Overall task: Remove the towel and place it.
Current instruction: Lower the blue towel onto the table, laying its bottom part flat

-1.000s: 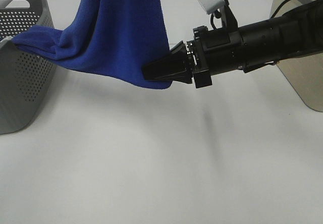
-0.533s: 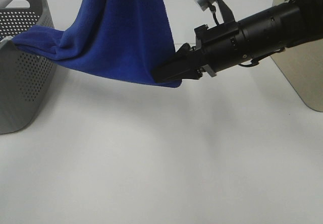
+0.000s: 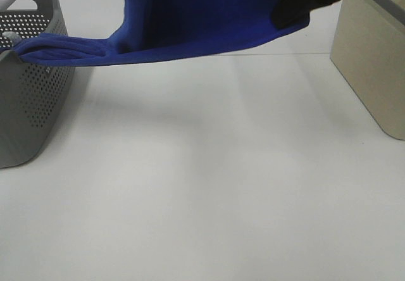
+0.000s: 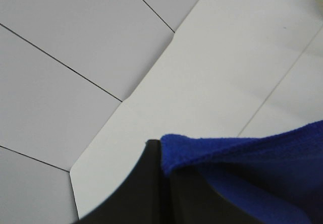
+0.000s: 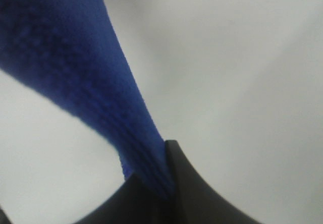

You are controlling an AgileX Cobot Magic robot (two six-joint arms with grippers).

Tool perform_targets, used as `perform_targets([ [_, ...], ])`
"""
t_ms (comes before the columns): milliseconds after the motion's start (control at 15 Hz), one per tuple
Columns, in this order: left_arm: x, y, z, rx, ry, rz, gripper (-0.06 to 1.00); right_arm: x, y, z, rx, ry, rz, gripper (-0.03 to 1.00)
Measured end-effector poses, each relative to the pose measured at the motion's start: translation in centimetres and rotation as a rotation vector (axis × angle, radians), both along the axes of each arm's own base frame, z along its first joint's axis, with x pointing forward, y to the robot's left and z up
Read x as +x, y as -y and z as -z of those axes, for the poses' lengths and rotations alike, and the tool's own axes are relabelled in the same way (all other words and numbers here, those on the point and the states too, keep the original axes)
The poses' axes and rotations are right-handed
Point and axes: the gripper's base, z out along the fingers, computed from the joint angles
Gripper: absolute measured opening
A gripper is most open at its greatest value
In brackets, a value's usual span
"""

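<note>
The royal-blue towel (image 3: 202,21) hangs stretched across the top of the exterior view, one end trailing over the rim of the grey perforated basket (image 3: 28,97) at the left. My right gripper (image 3: 297,6) is shut on the towel's right corner, high at the upper right; the right wrist view shows blue cloth (image 5: 75,82) pinched between its fingers (image 5: 166,193). My left gripper is out of the exterior view; in the left wrist view its fingers (image 4: 151,183) are shut on a folded edge of the towel (image 4: 242,168). The white tag is visible at the towel's left end, at the basket rim.
A beige box (image 3: 373,59) stands at the right edge of the white table (image 3: 209,186). The basket occupies the left edge. A seam line (image 3: 285,54) crosses the table behind the towel.
My right gripper closed on the towel's lower right corner and lifted it up and to the right, pulling the hanging cloth out into a taut horizontal span.
</note>
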Motion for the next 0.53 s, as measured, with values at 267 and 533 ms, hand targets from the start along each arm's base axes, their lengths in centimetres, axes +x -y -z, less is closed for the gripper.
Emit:
perform_targets([
  [267,2.3,-1.7,-1.9,-0.111,0.189,0.038,0.0,1.2,1.9,-8.7,-0.159,0.305,0.09,0.02],
  [533,3.3,-2.9,-2.6,-0.135,0.261,0.032,0.0,1.4,2.2,-12.8,-0.137,0.512,0.132,0.02],
])
